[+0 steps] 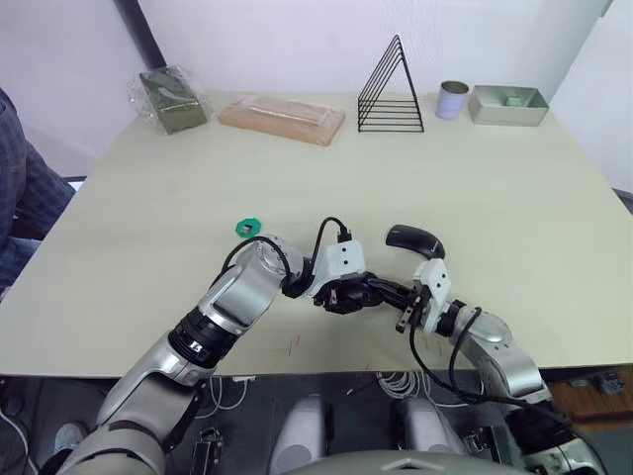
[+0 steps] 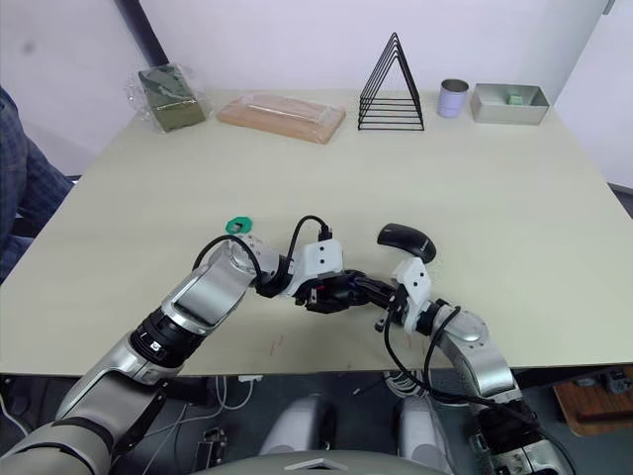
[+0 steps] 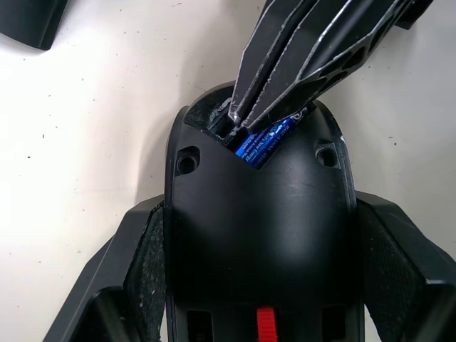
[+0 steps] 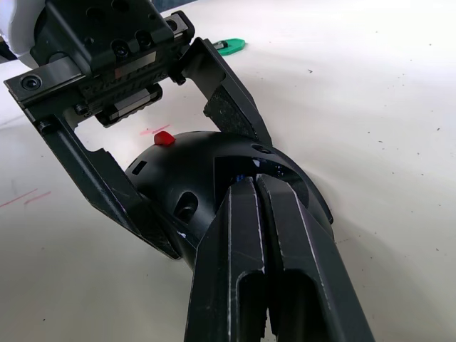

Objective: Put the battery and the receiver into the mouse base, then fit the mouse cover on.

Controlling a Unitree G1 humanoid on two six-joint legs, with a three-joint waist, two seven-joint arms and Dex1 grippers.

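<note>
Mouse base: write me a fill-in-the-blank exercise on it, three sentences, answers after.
1. The mouse base is clamped between the fingers of the ____ gripper.
2. The blue battery lies in the base's ____.
3. The right gripper pokes its tips, held ____, into that hollow.

Missing words: left; compartment; together

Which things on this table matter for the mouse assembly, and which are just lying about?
In the job:
- mouse base, held by the left tool
- battery, in its compartment, right tool shut at it
- mouse cover, lying beside

Lying about:
- green disc
- wire rack
- tin can
- metal tray
- two wrapped packages
</note>
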